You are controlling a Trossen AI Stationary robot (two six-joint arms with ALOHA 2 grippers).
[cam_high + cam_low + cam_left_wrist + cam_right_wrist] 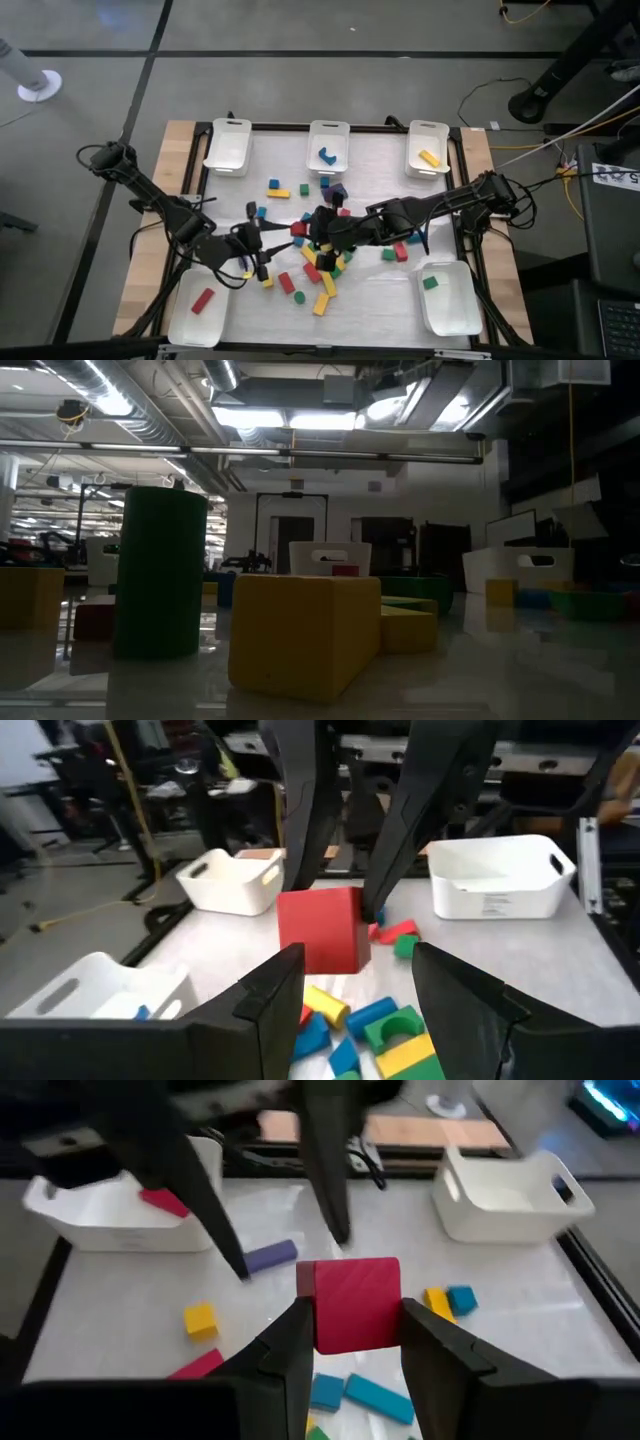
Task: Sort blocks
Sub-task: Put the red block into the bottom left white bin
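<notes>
My right gripper (306,232) (355,1342) is shut on a red cube (298,229) (356,1302) over the middle of the table. My left gripper (266,240) (355,995) is open and faces the cube (320,928) from the table's left, its fingertips close to it; I see no touch. Many small red, blue, green and yellow blocks (322,268) lie loose on the white mat below and around both grippers. The low view shows a yellow block (300,630) and a green cylinder (160,570) up close, but no gripper. My right gripper pinches the red cube by two opposite side faces (325,1325) between its two fingers. The fingers come from the table's right side. The cube sits upright in the hold, and appears lifted clear above the loose blocks.
Three white trays stand along the far edge: an empty one (228,145), one with a blue block (328,143), one with a yellow block (428,148). A near-left tray (197,305) holds a red block. A near-right tray (447,297) holds a green one.
</notes>
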